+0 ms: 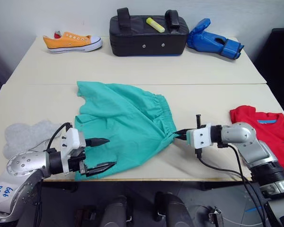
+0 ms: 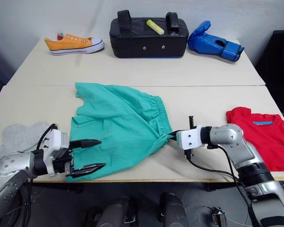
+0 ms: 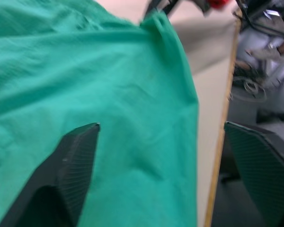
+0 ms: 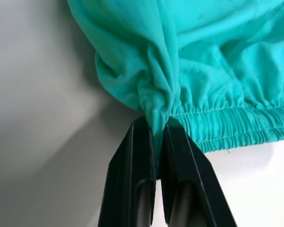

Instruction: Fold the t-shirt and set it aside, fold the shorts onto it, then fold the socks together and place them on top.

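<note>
Shorts: the teal shorts [image 1: 123,125] lie spread across the middle of the near table [image 1: 132,71], their gathered waistband toward the robot's right and their lower hem reaching the table's front edge.
Right gripper: the right gripper [image 1: 179,135] pinches the near corner of the waistband; in the right wrist view its two black fingers [image 4: 132,179] are pressed together with a bunched fold of teal cloth caught between them.
Left gripper: the left gripper [image 1: 103,153] hangs at the front left corner of the shorts with its fingers spread apart, one above the cloth and one at the table's edge; whether either tip touches the cloth is hard to tell.
T-shirt: the red t-shirt [image 1: 265,132] lies folded at the right end of the table, apart from the shorts.
Socks: the grey socks [image 1: 26,135] lie at the left end, beside the left arm.
Far table: an orange sneaker [image 1: 72,41], a black pad [image 1: 149,33] with a yellow marker [image 1: 155,24] on top, and a blue glove [image 1: 214,40].
</note>
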You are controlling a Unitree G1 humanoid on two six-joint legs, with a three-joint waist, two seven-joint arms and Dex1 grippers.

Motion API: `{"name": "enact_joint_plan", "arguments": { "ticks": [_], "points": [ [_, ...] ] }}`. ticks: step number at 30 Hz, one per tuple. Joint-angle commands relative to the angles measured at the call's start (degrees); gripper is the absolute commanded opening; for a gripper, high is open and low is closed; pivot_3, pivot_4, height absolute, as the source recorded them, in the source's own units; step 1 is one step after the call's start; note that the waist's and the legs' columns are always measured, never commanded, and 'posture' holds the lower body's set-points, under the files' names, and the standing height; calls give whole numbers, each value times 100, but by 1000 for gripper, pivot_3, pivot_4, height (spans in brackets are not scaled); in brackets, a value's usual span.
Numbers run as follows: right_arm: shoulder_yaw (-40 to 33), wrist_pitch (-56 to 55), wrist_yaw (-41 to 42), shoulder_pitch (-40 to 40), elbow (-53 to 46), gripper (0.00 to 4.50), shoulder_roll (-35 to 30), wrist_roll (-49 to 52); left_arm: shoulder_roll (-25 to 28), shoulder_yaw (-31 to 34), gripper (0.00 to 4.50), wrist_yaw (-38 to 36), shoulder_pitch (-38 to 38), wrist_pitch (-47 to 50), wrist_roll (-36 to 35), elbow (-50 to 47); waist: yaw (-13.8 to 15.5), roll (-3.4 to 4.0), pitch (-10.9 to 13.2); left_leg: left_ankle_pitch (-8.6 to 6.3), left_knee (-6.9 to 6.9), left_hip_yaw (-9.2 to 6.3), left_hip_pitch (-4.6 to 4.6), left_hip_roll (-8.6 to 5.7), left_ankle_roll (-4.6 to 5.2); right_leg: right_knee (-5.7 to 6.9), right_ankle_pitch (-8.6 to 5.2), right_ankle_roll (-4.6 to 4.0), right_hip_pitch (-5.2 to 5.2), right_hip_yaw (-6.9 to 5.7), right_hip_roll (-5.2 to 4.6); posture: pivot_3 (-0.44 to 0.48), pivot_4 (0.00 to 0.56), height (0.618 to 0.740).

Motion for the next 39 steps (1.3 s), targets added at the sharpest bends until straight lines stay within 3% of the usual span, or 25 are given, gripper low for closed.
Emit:
{"name": "enact_joint_plan", "arguments": {
  "ticks": [1,3,7,14,24,27,32,35,39],
  "points": [
    [-140,1360,740,-351,-741,0,-258,834,182,-51,4489,-247,288,-421,345,-213,6,2,1,0,-1,-1,0,1,0,-1,-1,-2,-2,-1,0,0,150,740],
    [-128,1931,916,-540,-886,0,-267,1034,163,-169,4489,-222,325,-514,452,-264,18,2,1,-2,-1,-4,0,3,-1,-2,-3,-5,-2,-2,-1,0,150,740],
    [-136,2446,1084,-926,-801,0,-138,1157,207,-593,4489,23,403,-1109,1432,-108,40,2,1,-27,-1,-5,-2,2,-32,-8,-2,-5,-2,-2,-6,0,150,740],
    [-271,3055,1146,-1305,-509,0,-36,1280,90,-654,4489,330,500,-1580,2133,372,24,4,2,-33,-6,-3,-6,2,-31,-14,-2,-5,-6,-4,-5,0,150,740],
    [-528,3331,1135,-1580,-64,0,-70,1294,82,-530,4489,463,688,-1975,2420,899,19,8,0,-33,-10,-2,-6,3,-33,-13,-2,-5,-9,-4,-5,0,150,740],
    [-592,3458,1119,-1501,-183,0,-82,1360,52,-529,3873,450,612,-1979,2325,1019,17,14,-2,-33,-11,-2,-5,3,-34,-12,-2,-5,-9,-4,-6,0,150,740],
    [-630,3453,1111,-1401,-229,0,-147,1317,91,-494,2256,296,536,-1801,2026,1069,19,15,-2,-32,-12,-2,-4,3,-35,-9,-2,-5,-10,-4,-6,0,150,740],
    [-644,3450,1098,-1348,-239,0,-158,1291,199,-354,1355,-2,577,-1334,1468,897,18,15,-2,-32,-12,-2,-4,3,-36,-9,-2,-5,-10,-4,-6,0,150,740],
    [-652,3431,1094,-1250,-321,0,-160,1279,291,-198,1178,-121,515,-1223,1363,949,18,16,-1,-32,-14,-1,-5,3,-36,-12,-2,-5,-11,-5,-5,0,150,740]
  ]
}}
